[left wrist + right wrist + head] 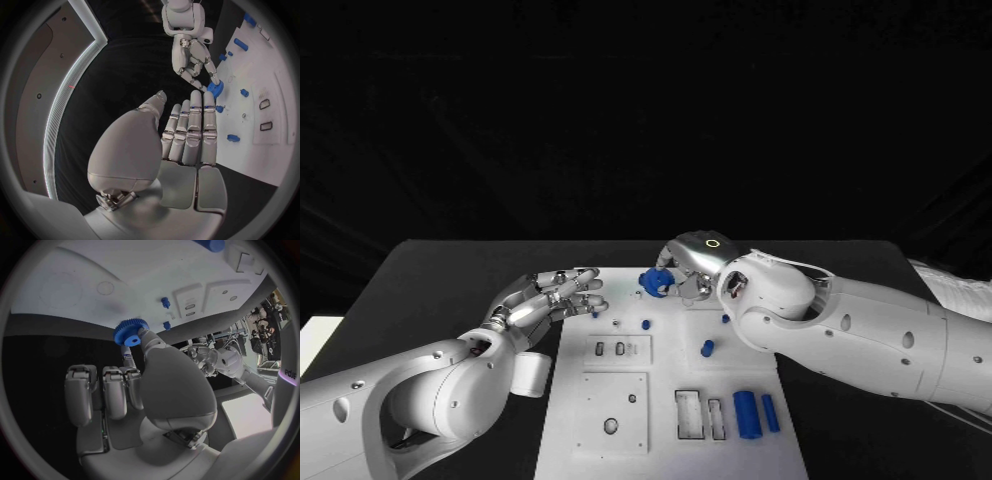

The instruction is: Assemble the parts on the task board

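Observation:
The white task board [589, 420] lies in the middle of the black table. My right hand [692, 262] pinches a blue gear [655, 281] between thumb and a finger over the board's far end; the gear [128, 332] hangs near the board [94, 270] edge. I cannot tell whether it touches the board. My left hand [553, 297] hovers open at the board's left edge, fingers stretched out side by side [187, 135] toward the gear [215, 89]. The right hand [194, 60] reaches in from across the board [269, 125].
Small blue pegs [646, 323] [707, 347] stand on the board's middle. Two blue cylinders [756, 412] lie at the near right beside rectangular slots [689, 413]. More slots [610, 349] sit left of centre. Black table [444, 290] surrounds the board.

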Available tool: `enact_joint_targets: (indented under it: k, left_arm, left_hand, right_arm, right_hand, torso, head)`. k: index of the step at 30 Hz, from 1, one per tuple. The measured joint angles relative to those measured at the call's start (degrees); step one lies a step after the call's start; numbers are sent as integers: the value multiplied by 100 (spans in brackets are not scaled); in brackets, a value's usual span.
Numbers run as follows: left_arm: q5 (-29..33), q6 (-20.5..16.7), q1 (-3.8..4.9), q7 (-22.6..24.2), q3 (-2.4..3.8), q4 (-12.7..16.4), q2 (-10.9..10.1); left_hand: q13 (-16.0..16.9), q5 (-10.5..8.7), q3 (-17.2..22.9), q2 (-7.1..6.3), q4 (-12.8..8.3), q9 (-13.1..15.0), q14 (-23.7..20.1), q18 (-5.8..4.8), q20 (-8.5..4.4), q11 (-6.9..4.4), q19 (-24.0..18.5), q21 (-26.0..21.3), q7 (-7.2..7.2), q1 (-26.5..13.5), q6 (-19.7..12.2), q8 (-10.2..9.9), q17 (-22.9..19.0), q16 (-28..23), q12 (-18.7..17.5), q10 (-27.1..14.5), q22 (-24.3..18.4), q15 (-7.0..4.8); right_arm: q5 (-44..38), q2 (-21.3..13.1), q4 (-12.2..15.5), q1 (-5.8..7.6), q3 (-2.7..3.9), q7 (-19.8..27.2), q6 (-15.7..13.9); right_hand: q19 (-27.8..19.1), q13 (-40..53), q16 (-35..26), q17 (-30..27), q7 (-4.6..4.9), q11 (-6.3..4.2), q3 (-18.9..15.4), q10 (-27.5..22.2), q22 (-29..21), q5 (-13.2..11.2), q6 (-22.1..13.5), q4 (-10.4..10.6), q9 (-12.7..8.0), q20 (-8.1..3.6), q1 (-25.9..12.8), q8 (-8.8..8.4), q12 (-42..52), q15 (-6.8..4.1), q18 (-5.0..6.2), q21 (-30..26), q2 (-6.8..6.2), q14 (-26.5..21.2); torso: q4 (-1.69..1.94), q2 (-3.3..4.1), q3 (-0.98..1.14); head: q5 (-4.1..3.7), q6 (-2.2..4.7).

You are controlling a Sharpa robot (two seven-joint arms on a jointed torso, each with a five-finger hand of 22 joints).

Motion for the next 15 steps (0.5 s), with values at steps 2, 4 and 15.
enact_joint_targets:
  k: [2, 4, 15]
  left_arm:
    - [0, 1, 0, 0, 0, 1, 2]
    - [0, 2, 0, 0, 0, 1, 4]
    - [0, 8, 0, -1, 1, -12, 19]
  left_hand:
    - [0, 0, 0, 0, 0, 0, 0, 0, 0, 0, 0, 0, 0, 0, 0, 0, 0, 0, 0, 0, 0, 0]
    - [0, 0, 0, 0, 0, 0, 0, 0, 0, 0, 0, 0, 0, 0, 0, 0, 0, 0, 0, 0, 0, 0]
    - [0, 0, 0, 0, 0, 0, 0, 0, 0, 0, 0, 0, 0, 0, 0, 0, -1, 0, 0, 0, 0, 0]
  right_arm:
    - [-90, 118, -70, -7, -31, -1, -8]
    - [-151, 213, -149, -23, -51, -2, -10]
    - [-351, 610, -564, -136, -104, 15, 11]
  right_hand:
    - [0, 1, 0, 0, 9, 0, 2, 0, 0, -35, 9, 2, 0, 0, 0, 1, 0, 0, 0, 0, 0, 0]
    - [0, 1, 0, 0, 9, 0, 18, 0, 0, -44, 9, 18, 0, 0, 0, 1, 0, 0, 0, 0, 0, 0]
    - [0, 0, 0, -1, 9, 0, 35, 0, -1, -76, 9, 1, 0, 1, -1, 1, 0, 0, 1, 0, -1, 0]
  torso:
    - [2, 2, 2]
    - [4, 3, 2]
    - [12, 4, 5]
  head:
    - [4, -5]
    - [9, -8]
    - [37, -36]
